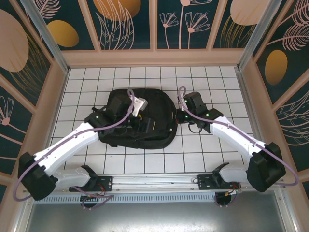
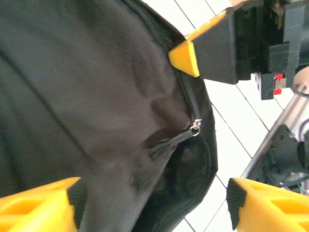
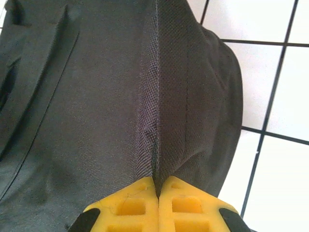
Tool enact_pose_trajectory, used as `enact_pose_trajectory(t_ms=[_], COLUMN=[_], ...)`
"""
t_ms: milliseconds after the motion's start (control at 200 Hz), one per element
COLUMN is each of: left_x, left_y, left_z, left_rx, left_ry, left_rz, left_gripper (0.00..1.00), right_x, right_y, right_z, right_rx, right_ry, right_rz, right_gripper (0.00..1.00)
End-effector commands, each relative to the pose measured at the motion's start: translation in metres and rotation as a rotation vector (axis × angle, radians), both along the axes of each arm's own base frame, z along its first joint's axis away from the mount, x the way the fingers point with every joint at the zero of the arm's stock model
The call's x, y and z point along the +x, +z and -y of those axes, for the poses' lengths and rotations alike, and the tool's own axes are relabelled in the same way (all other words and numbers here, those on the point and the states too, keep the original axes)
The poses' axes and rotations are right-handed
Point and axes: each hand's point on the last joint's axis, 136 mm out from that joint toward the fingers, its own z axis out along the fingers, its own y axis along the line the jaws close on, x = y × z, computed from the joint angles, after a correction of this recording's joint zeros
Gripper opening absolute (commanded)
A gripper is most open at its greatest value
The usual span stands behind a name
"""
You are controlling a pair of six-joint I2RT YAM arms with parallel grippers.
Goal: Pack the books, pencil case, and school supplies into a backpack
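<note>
The black backpack [image 1: 120, 104] lies flat in the middle of the tiled table. My right gripper [image 1: 177, 117] sits at its right edge, shut on a pinched fold of the backpack fabric [image 3: 158, 186]; its yellow finger [image 2: 186, 57] shows in the left wrist view just above the zip. My left gripper [image 2: 154, 208] hovers over the bag with its yellow fingers [image 2: 38, 205] wide apart and nothing between them but loose fabric. The zip pull [image 2: 195, 126] hangs beside a dark gap in the backpack [image 2: 193, 169]. The books and school supplies are out of view.
White tiled table [image 1: 203, 77] with raised wooden walls on three sides. Both arms reach inward from the near edge and meet over the bag. Bare tiles lie behind and in front of the backpack.
</note>
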Motion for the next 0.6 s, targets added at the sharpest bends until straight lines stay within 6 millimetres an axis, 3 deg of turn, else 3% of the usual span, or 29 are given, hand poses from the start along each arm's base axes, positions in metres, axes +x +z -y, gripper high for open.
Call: enact_pose_trajectory(t_ms=[0,175,345,595], left_x=[-0.010,-0.013,-0.005,-0.018], left_y=[-0.002,-0.024,-0.045,-0.056], left_z=[0.033,0.060,0.063,0.076], left_rx=[-0.087,-0.034,0.021,-0.034], left_ry=[-0.163,-0.262,-0.292,-0.411], left_rz=[-0.031,-0.048,-0.014,-0.049], left_gripper=[0.74,0.76,0.76,0.72], right_x=[0.000,-0.007,-0.014,-0.016], right_y=[0.035,0.041,0.047,0.052], right_z=[-0.023,-0.032,-0.038,-0.042], right_rx=[0.118,0.150,0.193,0.211], right_ry=[0.097,0.145,0.186,0.207], right_rz=[0.108,0.099,0.100,0.098], right_gripper=[0.00,0.00,0.00,0.00])
